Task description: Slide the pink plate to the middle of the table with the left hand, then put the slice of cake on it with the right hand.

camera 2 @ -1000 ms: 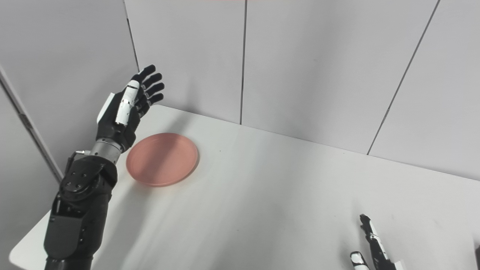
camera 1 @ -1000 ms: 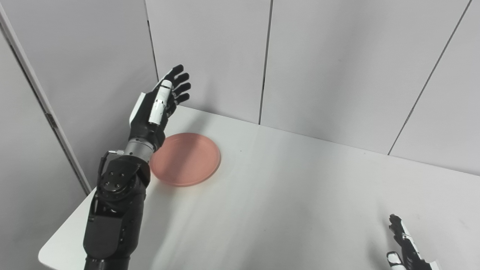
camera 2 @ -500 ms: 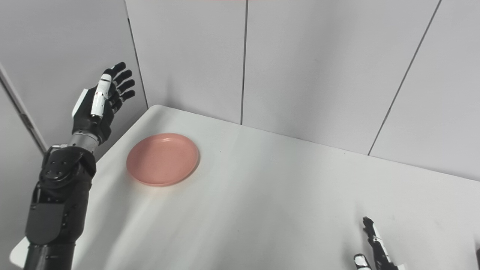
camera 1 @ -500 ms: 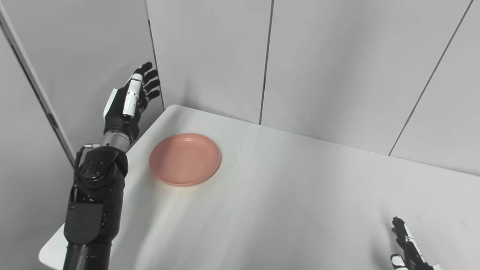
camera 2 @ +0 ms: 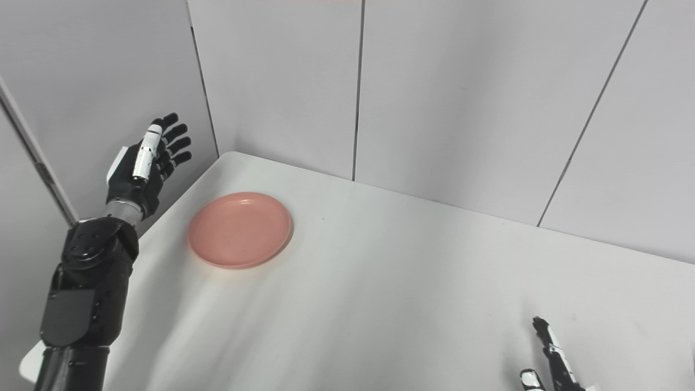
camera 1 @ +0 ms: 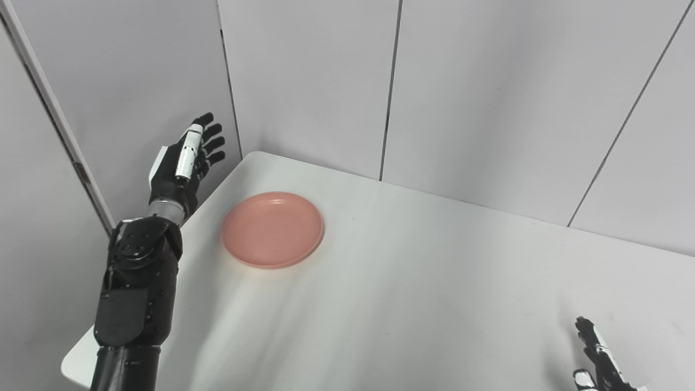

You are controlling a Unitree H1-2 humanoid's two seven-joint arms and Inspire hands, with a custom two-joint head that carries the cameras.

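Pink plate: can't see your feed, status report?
Left hand open, off table's left edge. Right hand open, idle. Pink plate untouched, left side. No cake visible.

Matt pink plate (camera 1: 272,229) on smooth white table (camera 1: 412,293).

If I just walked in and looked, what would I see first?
The pink plate would catch your eye first: it is the only colourful thing, lying flat and empty on the far left part of the white table. Next comes the left hand, black and white, raised beyond the table's left edge with its fingers spread, not touching the plate. The right hand just peeks in at the bottom right corner.
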